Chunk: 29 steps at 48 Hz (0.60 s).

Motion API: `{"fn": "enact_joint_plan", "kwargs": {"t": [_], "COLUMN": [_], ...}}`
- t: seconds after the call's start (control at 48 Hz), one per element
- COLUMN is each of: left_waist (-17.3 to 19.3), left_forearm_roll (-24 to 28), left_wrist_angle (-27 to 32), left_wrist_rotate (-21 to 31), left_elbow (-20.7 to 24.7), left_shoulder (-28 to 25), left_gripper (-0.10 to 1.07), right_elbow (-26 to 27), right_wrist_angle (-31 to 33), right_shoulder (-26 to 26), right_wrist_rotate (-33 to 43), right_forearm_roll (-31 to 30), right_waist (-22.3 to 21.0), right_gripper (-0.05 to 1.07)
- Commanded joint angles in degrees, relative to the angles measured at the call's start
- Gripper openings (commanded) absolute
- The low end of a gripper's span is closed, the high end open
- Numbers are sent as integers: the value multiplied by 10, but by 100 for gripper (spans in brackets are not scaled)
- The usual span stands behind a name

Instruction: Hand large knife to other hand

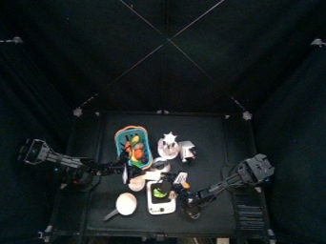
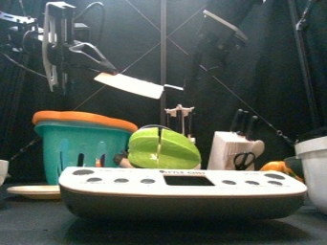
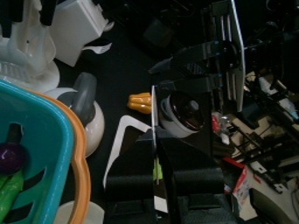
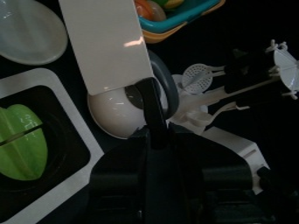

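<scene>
The large knife (image 2: pixel 128 84) has a broad white blade and hangs tilted in the air above the table things, its left end higher. It also shows in the top view (image 1: pixel 151 175). My left gripper (image 2: pixel 87 62) comes down from the upper left and appears shut on the knife's left end. In the left wrist view the blade (image 3: pixel 128 157) runs out beside my jaws. My right gripper (image 4: pixel 147 105) is shut at the other end, and the blade (image 4: pixel 100 44) stretches away from it. Its hold is partly hidden in the front view.
A teal basket with an orange rim (image 2: pixel 76 144) stands at the left. A white toy induction cooker at the front carries a green object (image 2: pixel 163 148). A white knife block (image 2: pixel 232 150) and a white pot (image 2: pixel 313 163) stand at the right.
</scene>
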<state>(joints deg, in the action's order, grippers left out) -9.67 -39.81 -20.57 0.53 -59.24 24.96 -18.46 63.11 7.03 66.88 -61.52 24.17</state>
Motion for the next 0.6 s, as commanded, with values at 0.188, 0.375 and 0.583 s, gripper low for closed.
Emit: {"fn": "enact_joint_plan", "kwargs": {"t": [0.188,0.375,0.583], "left_waist": [1,1,1], "left_forearm_roll": [2,2,2], "left_wrist_angle": [-5,-5,-5], "left_wrist_rotate": [-1,-1,-2], "left_elbow": [7,6,1], "left_shoulder": [1,1,1], "left_gripper": [32,32,32], "right_elbow": [4,1,-4], "right_wrist_angle": [-3,-10,-11], "right_shoulder": [-10,-12,-18], "right_wrist_rotate": [3,4,6], "right_forearm_roll": [-4,-1,7], "right_waist": [4,11,14], "right_gripper": [97,96,96]}}
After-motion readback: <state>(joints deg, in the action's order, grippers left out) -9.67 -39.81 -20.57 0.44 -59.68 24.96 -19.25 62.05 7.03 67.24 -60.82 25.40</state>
